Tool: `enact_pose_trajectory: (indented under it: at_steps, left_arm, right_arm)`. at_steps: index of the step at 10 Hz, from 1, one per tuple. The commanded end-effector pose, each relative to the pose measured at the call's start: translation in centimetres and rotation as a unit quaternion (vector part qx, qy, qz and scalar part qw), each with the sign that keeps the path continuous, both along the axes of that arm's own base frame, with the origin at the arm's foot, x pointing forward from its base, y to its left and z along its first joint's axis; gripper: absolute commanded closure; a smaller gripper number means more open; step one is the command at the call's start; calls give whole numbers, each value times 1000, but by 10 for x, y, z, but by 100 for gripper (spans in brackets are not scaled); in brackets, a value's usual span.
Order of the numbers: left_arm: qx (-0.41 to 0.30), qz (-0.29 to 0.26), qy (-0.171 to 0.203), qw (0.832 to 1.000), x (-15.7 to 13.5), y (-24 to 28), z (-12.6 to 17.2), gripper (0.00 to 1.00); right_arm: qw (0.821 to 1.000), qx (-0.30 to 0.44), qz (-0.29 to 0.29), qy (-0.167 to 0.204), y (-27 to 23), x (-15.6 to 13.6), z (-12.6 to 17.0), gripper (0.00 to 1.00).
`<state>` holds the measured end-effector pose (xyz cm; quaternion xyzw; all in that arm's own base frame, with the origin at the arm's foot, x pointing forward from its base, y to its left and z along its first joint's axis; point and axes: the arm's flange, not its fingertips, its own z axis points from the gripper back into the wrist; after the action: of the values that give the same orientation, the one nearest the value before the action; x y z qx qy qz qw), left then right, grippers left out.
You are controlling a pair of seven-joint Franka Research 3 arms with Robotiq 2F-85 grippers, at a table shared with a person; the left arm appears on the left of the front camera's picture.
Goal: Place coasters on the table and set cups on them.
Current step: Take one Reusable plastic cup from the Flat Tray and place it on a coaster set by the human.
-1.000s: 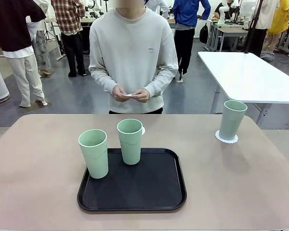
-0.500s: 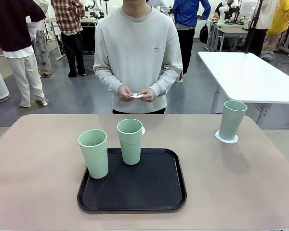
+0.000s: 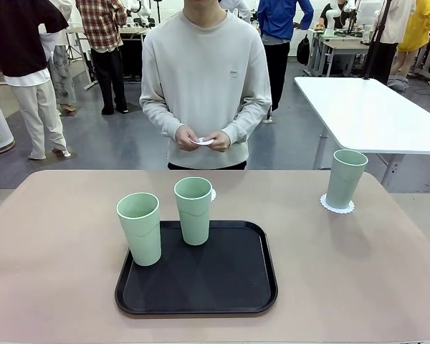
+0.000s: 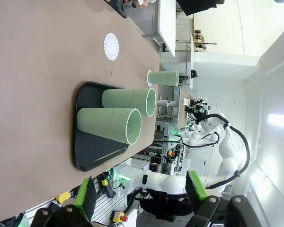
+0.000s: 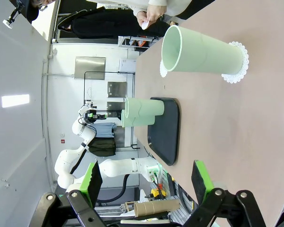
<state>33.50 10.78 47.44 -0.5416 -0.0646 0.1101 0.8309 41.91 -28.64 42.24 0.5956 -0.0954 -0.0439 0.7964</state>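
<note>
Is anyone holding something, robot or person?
The robot's left hand and right hand are open, empty. The person pinches a white coaster by its edges between both hands.

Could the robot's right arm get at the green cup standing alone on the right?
Probably yes. That cup stands alone on its coaster, well apart from the tray, and the right arm's open fingers face it with only bare table between.
</note>
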Motion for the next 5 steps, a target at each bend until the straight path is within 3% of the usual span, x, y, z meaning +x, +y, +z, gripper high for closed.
enact_pose_trajectory:
  at_steps: [1, 2, 3, 5]
  left_arm:
    - [-9, -3, -10, 1000, 1, -1, 1, 0]
    - [-9, -3, -10, 1000, 1, -1, 1, 0]
    - [-9, -3, -10, 1000, 1, -1, 1, 0]
    - [-9, -3, -10, 1000, 1, -1, 1, 0]
  right_arm:
    - [1000, 2, -3, 1, 0, 0, 0, 0]
    - [1000, 0, 0, 0, 0, 0, 0, 0]
    - [997, -19, 51, -46, 7, -2, 9, 0]
    - [969, -138, 137, -149, 64, 7, 77, 0]
